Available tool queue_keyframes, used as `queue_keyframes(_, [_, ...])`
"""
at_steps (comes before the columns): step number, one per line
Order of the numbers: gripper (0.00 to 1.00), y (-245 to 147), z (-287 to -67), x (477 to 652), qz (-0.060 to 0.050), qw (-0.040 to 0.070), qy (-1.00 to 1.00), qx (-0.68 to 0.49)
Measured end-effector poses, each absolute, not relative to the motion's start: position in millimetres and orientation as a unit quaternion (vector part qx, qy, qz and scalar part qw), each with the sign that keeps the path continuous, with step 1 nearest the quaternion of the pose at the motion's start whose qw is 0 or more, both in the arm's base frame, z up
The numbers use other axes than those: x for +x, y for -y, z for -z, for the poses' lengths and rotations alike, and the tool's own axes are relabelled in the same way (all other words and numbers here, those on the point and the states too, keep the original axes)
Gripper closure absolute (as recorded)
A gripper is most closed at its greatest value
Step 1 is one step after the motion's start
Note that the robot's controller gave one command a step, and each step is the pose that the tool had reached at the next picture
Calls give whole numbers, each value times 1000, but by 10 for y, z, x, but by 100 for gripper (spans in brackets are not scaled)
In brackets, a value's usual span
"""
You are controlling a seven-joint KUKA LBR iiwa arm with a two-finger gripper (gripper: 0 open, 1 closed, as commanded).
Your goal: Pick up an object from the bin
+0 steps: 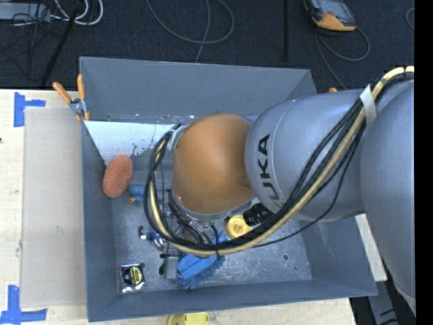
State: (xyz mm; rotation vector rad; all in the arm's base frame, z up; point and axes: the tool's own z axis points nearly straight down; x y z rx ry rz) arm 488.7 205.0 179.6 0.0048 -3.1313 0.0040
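My gripper [164, 254] is low in the bin's front half, left of centre, with most of it hidden under the arm's orange cover. A crumpled blue thing [196, 268] lies right beside it on the floor, toward the front wall. A small black and yellow tape measure [132, 275] sits in the front left corner, a short way left of the gripper. Nothing can be made out in the gripper.
An orange-brown oval sponge [117, 176] leans against the left wall, with a small blue piece [135, 191] just beside it. The arm and its cables cover the bin's middle and right side.
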Motion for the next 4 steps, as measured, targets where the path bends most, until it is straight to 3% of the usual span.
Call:
queue_keyframes(1, [0, -2039, -1840, 4907, 0, 1, 1000, -1])
queue_keyframes(2, [0, -1719, -1327, 5042, 1, -2, 1000, -21])
queue_keyframes(3, [0, -1442, -798, 5050, -1, 3, 1000, -30])
queue_keyframes(4, [100, -1247, -713, 5099, 2, -1, 996, -89])
